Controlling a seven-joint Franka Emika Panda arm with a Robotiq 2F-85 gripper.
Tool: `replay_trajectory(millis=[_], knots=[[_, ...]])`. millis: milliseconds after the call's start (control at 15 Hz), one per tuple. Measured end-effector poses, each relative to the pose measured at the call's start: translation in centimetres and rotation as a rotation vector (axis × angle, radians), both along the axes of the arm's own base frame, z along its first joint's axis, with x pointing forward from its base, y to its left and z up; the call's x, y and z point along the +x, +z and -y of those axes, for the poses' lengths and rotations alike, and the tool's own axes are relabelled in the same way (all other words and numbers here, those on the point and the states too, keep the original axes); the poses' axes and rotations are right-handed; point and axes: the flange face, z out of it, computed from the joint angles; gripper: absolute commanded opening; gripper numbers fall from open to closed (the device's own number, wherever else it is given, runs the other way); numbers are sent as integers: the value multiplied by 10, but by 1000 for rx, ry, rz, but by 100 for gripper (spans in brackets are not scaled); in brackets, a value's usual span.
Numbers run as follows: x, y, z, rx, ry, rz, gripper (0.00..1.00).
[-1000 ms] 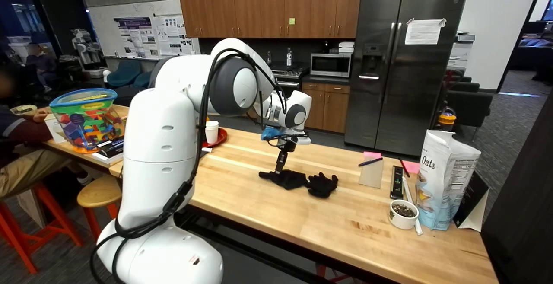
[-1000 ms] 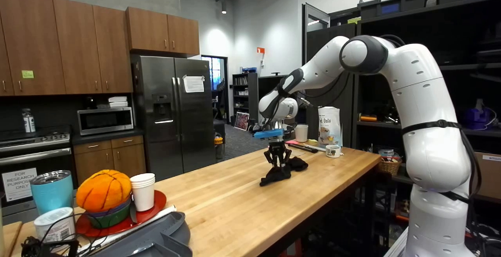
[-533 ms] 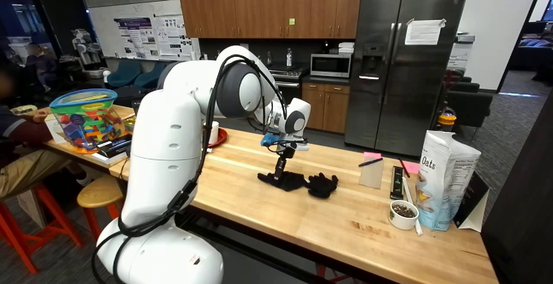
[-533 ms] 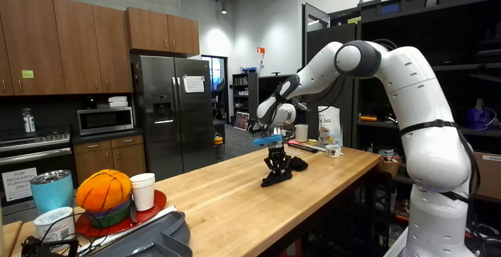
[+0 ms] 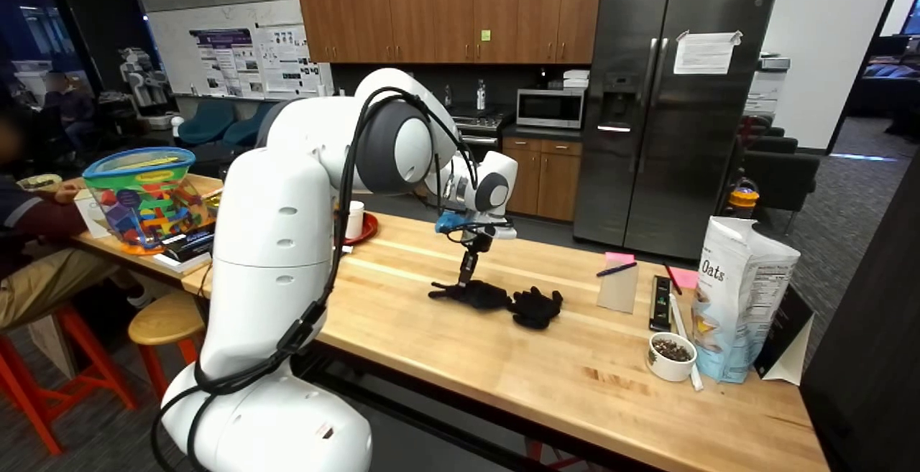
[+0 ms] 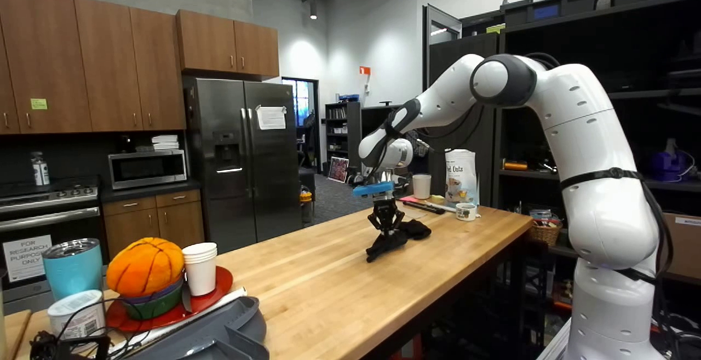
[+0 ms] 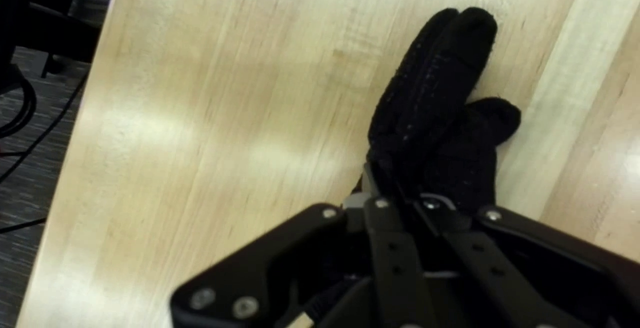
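We see claw (image 6: pixel 388 232) now drawn together, slightly higher, clamped on glove (image 7: pixel 440 83) beneath; hold looks taken; other glove (image 5: pixel 537 308) beside claw, untouched

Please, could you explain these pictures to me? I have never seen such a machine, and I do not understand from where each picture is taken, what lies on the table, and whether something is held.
The machine is a robot arm, white with grey joints, ending in two black jaws. Two pictures come from cameras standing outside the robot, seeing the same wooden table from different places. The close one comes from a camera on the arm's wrist, looking down past the jaws.

Both exterior views show a bag of oats, a small white tub, and white cups on a red plate.

The jaws are closed on a black glove, pinching it; a second glove lies beside it.
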Motion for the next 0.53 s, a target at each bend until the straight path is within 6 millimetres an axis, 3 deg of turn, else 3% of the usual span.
replay_trajectory(millis=[400, 533], knots=[[-17, 62, -16, 139, 211, -71, 1], [-24, 74, -21, 204, 264, -151, 30]])
